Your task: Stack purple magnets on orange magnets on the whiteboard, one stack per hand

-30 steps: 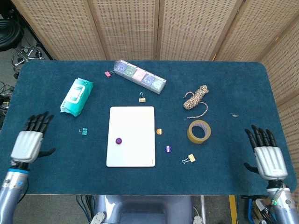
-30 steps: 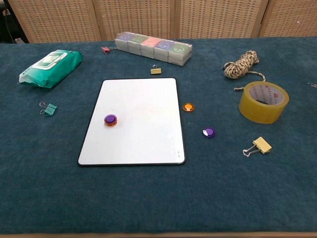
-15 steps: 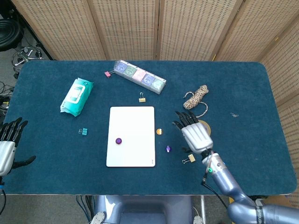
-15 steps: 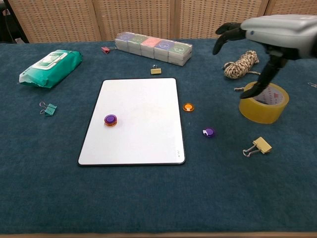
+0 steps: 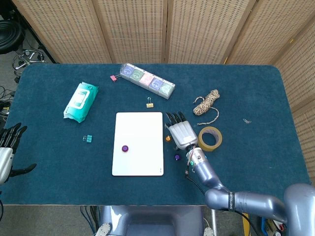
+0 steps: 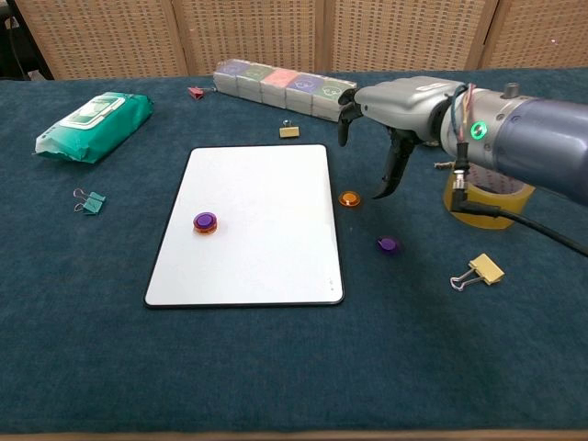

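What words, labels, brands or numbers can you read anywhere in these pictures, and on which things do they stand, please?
None can be read.
Green wet-wipe pack: its white label carries print, too blurred to read.
Row of pastel square tiles in a clear case: round face-like marks, no legible text.
Yellowish tape roll: red marks inside the core, too small to read.
White whiteboard: faint marks near its lower right corner, illegible.

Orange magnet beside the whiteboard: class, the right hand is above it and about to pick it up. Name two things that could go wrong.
1. The orange magnet is small and flat on the cloth; the right hand is open above it, so the fingers may miss or push it away.
2. The loose purple magnet lies close by; the magnets could snap together off the whiteboard.
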